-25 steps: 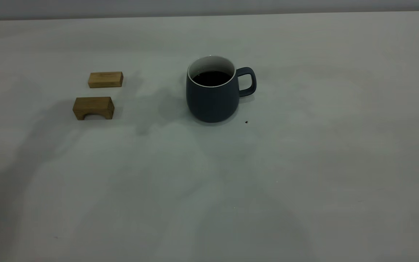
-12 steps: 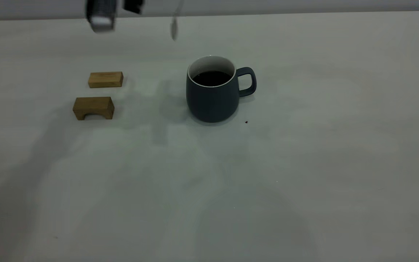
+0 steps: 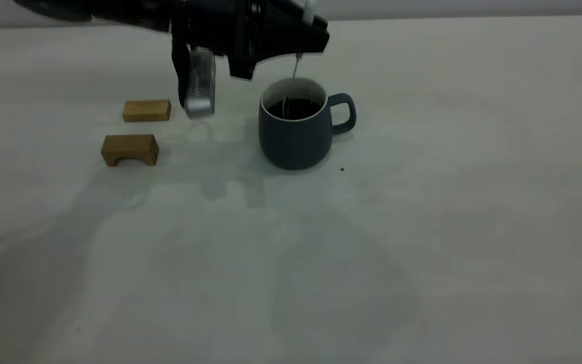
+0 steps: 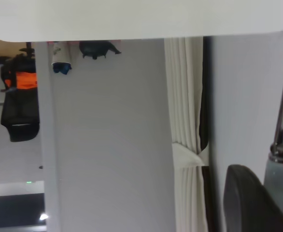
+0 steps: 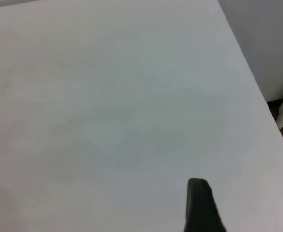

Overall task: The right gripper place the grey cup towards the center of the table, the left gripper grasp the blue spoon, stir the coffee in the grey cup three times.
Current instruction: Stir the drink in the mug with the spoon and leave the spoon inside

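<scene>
The left pincer point(image 3: 291, 48) clamps the blue spoon point(image 3: 291, 83) (thin metal neck) into glossy coffee point(image 3: 295, 108).

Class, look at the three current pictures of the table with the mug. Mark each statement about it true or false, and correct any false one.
1. The rounded dark slate-grey cup lies tipped on its side. False: it stands upright on the off-white table.
2. The thin metal neck of the pale blue spoon reaches down into the cup. True.
3. The cup is empty. False: it holds dark coffee.
4. Two brown wooden blocks sit on the side away from the cup's handle. True.
5. The left gripper rests on the table. False: it hangs above the cup.
</scene>
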